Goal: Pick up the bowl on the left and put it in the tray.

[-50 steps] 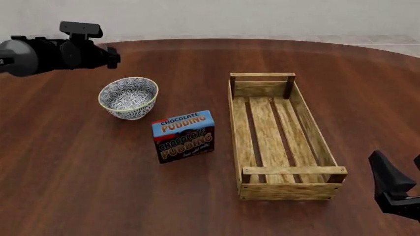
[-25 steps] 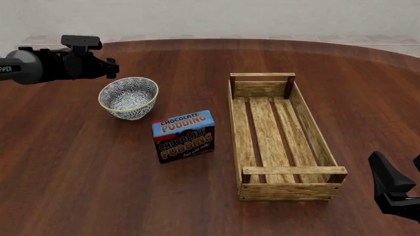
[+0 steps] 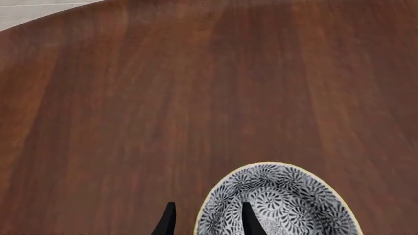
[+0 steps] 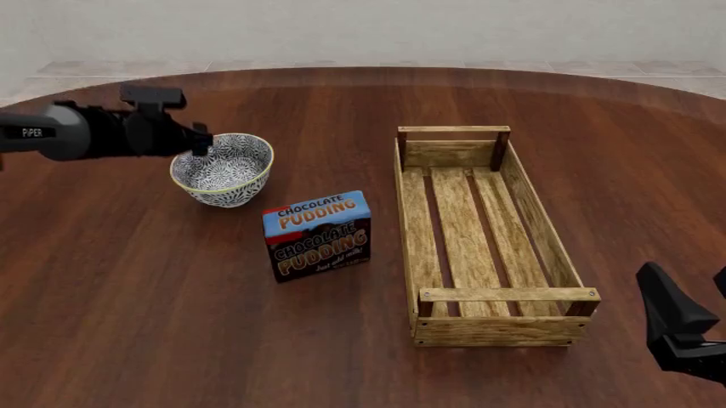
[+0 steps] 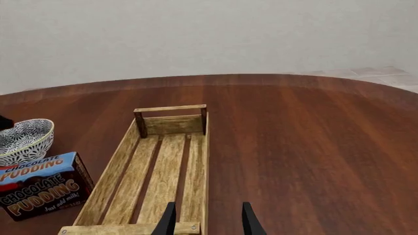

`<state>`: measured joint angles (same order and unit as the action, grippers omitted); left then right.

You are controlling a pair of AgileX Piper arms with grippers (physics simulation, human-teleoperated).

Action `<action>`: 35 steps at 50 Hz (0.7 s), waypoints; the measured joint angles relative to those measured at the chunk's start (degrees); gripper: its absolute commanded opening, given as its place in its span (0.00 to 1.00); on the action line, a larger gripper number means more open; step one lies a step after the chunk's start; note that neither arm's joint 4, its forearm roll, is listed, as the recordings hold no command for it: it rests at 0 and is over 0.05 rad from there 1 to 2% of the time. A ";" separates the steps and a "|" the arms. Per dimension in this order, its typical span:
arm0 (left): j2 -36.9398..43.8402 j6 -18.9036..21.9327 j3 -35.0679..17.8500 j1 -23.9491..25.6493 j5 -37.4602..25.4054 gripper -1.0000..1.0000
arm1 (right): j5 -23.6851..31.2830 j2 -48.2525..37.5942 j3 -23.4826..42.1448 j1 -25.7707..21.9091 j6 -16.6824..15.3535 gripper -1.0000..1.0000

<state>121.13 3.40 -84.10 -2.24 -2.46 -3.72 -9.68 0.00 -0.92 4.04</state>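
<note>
Left hand [image 4: 202, 143] unclenched, fingers above the far-left rim of the bowl [image 4: 224, 169].

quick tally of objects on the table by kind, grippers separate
Bowls: 1, the bowl
Crates: 1, the tray
Boxes: 1, the chocolate pudding box
Total on the table: 3
Grippers: 2, the left gripper and the right gripper, both open
</note>
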 measured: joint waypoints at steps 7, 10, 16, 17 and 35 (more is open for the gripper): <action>1.21 -0.03 -0.25 -0.02 -0.21 1.00 | -0.69 -0.65 0.00 -0.14 -0.02 1.00; 1.65 -0.02 -0.37 -0.05 -0.29 1.00 | -0.94 -0.88 0.00 -0.17 -0.03 1.00; 2.26 0.03 -0.41 -0.13 -0.28 1.00 | -1.45 -1.33 0.00 -0.24 -0.03 1.00; 2.35 0.05 -0.42 -0.16 -0.27 1.00 | -1.50 -1.38 0.00 -0.25 -0.03 1.00; 3.74 0.49 0.00 -1.07 0.36 1.00 | -1.44 -1.31 0.00 -0.41 0.08 1.00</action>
<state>124.87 3.89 -84.10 -3.30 -2.10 -5.16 -10.99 0.00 -1.33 4.12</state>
